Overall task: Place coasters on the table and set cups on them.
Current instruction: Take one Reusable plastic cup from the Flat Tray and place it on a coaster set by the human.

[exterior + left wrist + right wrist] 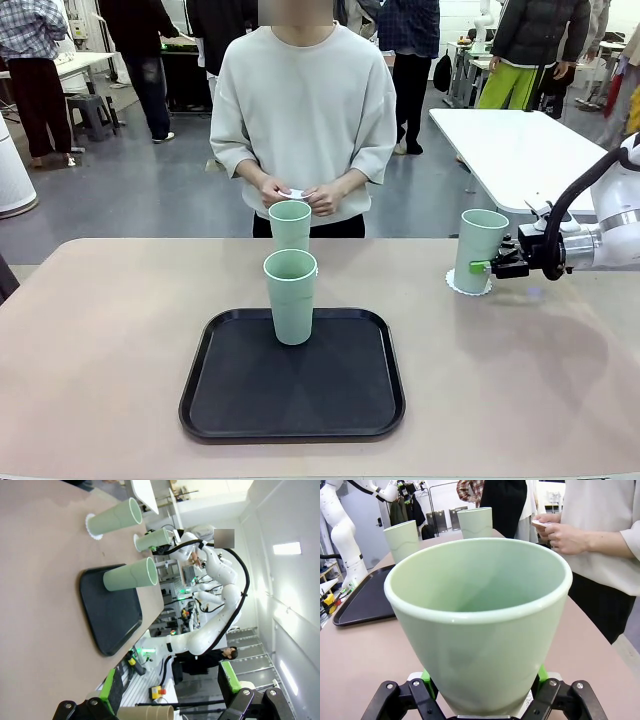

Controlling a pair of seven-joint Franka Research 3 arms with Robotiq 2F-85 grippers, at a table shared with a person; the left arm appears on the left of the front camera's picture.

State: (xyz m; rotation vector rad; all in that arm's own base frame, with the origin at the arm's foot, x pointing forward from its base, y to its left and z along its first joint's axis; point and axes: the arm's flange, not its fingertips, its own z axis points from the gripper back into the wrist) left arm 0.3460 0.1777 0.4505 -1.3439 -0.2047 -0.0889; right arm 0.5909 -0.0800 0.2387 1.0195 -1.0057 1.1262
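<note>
No readable text, labels, brands or numbers from my end on any of the three feeds. Everything I can see is plain, and the background clutter is too small and blurred for me to read.

We reached our right arm (612, 210) in from the right side, forearm near level and held low, with the right gripper (487, 266) pointing sideways toward the middle. Its fingers (422, 692) stood either side of a cup's (481, 250) lower wall; whether the pads pressed it, we could not tell. Our left gripper (168, 677) had its jaws wide apart with nothing between them, its wrist rolled onto its side.
</note>
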